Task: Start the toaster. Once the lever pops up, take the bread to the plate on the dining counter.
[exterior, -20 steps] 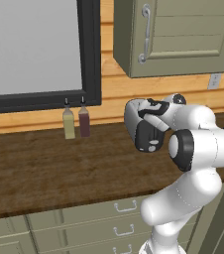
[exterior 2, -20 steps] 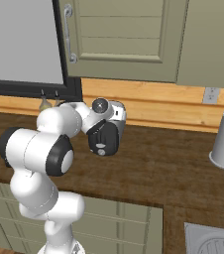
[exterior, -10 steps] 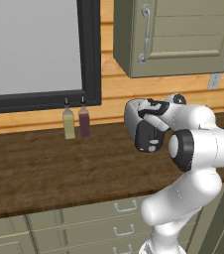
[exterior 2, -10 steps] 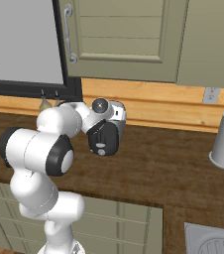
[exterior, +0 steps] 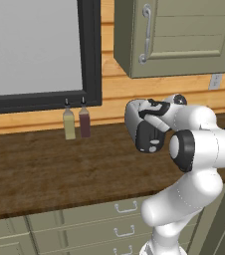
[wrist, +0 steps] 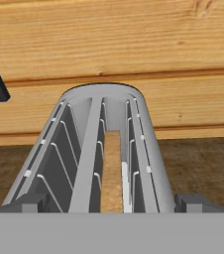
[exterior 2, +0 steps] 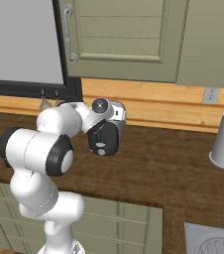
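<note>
Wooden wall planks back the toaster [wrist: 104, 149]; bread [wrist: 112, 168] sits in its right slot, gripper [wrist: 112, 202] spread wide above.

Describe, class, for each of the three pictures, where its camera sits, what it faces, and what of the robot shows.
Left base view: behind-left, facing counter, two bottles; arm lower right.
Right base view: behind-right, same counter, cabinet; arm lower left.
Hand view: looks along toaster, bread in its slot; open gripper at bottom.
</note>
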Tool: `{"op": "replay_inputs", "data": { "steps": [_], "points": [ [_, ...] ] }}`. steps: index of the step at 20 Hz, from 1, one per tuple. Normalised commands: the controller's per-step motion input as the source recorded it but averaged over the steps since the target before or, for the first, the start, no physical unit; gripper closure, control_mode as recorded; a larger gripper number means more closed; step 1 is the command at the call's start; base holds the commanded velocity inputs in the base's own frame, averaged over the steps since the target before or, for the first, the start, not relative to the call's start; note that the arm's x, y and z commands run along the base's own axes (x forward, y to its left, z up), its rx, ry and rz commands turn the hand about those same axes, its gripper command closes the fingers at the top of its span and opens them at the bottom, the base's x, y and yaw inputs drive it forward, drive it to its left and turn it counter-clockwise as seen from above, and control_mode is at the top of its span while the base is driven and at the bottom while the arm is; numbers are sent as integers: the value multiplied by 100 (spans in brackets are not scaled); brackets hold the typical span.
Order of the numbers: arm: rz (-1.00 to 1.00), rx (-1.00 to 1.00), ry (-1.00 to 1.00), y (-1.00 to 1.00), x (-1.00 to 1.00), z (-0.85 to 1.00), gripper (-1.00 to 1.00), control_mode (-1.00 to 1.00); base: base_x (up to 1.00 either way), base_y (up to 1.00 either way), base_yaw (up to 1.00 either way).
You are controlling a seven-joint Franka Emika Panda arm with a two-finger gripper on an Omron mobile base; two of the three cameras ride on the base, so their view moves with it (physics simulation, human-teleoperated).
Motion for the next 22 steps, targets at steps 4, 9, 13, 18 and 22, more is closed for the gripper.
{"op": "replay_inputs", "data": {
  "steps": [4, 9, 13, 18, 22],
  "points": [
    [0, 0, 0, 0, 0, 0, -100, -100, 0, 0, 0],
    [0, 0, 0, 0, 0, 0, -100, -100, 0, 0, 0],
    [0, 0, 0, 0, 0, 0, -100, -100, 0, 0, 0],
    [0, 0, 0, 0, 0, 0, -100, -100, 0, 0, 0],
    [0, 0, 0, 0, 0, 0, -100, -100, 0, 0, 0]
  ]
}}
